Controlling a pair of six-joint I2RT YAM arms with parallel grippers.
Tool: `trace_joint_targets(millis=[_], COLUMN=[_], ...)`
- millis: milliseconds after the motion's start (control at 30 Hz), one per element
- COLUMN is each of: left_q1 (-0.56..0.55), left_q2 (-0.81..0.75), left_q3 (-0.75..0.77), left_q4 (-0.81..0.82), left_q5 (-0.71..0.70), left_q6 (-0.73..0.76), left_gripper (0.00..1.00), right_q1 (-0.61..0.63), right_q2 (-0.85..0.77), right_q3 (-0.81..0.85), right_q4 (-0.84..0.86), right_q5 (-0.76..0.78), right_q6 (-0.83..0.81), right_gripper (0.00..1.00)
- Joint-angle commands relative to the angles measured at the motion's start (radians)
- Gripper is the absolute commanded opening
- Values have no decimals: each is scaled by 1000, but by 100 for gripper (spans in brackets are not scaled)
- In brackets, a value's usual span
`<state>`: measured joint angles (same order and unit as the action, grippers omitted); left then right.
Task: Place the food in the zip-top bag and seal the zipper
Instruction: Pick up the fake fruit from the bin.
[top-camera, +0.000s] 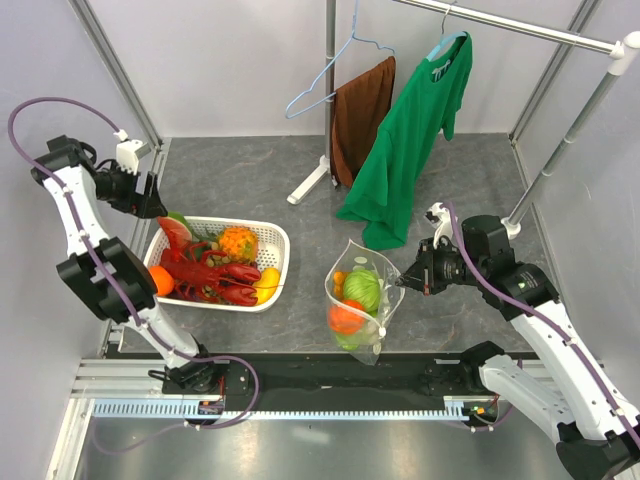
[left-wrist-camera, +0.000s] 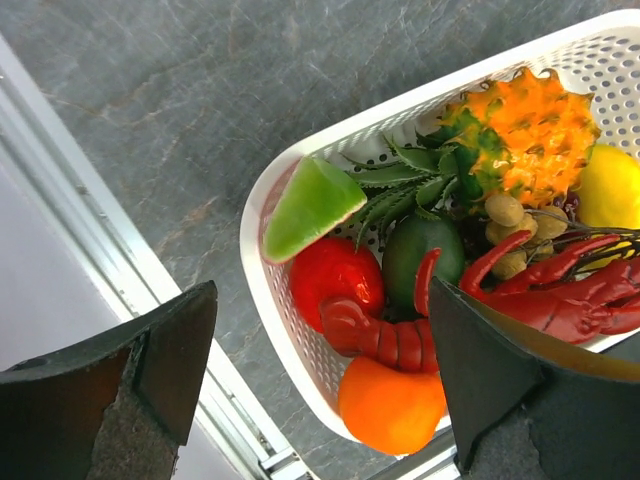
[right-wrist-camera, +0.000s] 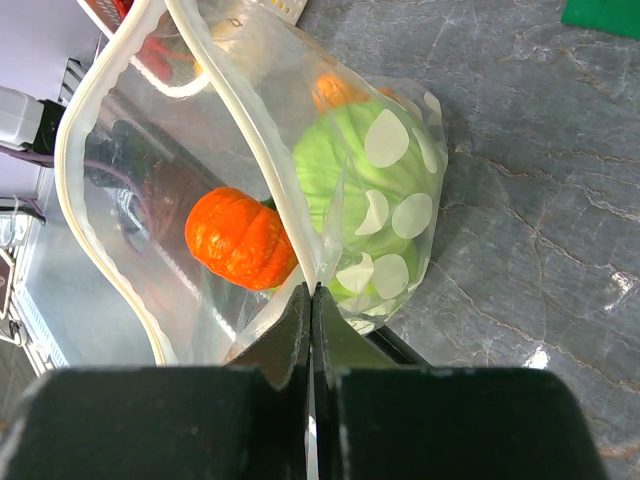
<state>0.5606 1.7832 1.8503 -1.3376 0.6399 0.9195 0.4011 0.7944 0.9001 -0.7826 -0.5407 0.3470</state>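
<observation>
The zip-top bag (top-camera: 362, 298) stands open on the table, holding a green cabbage (right-wrist-camera: 372, 190), an orange pumpkin-like fruit (right-wrist-camera: 240, 238) and a small orange piece (right-wrist-camera: 335, 90). My right gripper (right-wrist-camera: 312, 292) is shut on the bag's mouth edge, on the whitish zipper strip (right-wrist-camera: 95, 110); it also shows in the top view (top-camera: 402, 281). The white basket (top-camera: 272, 240) holds a red lobster (left-wrist-camera: 560, 290), a watermelon slice (left-wrist-camera: 310, 205), an orange spiky fruit (left-wrist-camera: 535, 130) and a green fruit (left-wrist-camera: 420, 250). An orange fruit (left-wrist-camera: 392, 405) lies at the basket's outer rim. My left gripper (left-wrist-camera: 320, 300) is open above the basket's left end.
A green T-shirt (top-camera: 410, 150) and a brown cloth (top-camera: 360, 110) hang from a rack at the back, its white foot (top-camera: 310, 180) on the table. A metal rail (top-camera: 300, 385) runs along the near edge. The left arm's links (top-camera: 100, 275) stand beside the basket.
</observation>
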Motion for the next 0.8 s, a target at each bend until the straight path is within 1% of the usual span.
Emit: trace_joint_targets(millis=[0,267,400,567,733,767], left_q1=[5,-1,-14,-47,-73,-77], left_q2=[48,127,153,140,121,119], left_q3=[30,55,20,-43,-115,-118], left_q4=[-199,-186,-163,-91,-61,-54], left_q5=[58,70,57,29,12,10], left_q6=[54,50,59,53,58,58], left_gripper=[91,90,90,90,87,85], right_q1=[-4,-4,-4,-4,-4,-4], right_q2=[-17,-21,-18,-18,-15,-17], right_q3=[33,0,2,-6,-4,-4], right_q4=[5,17,22,28,23,25], right_q5=[2,-16,-15,-18,-16,-16], right_q6=[-13,-2,-5,1,4,6], right_gripper=[0,0,0,0,0,0])
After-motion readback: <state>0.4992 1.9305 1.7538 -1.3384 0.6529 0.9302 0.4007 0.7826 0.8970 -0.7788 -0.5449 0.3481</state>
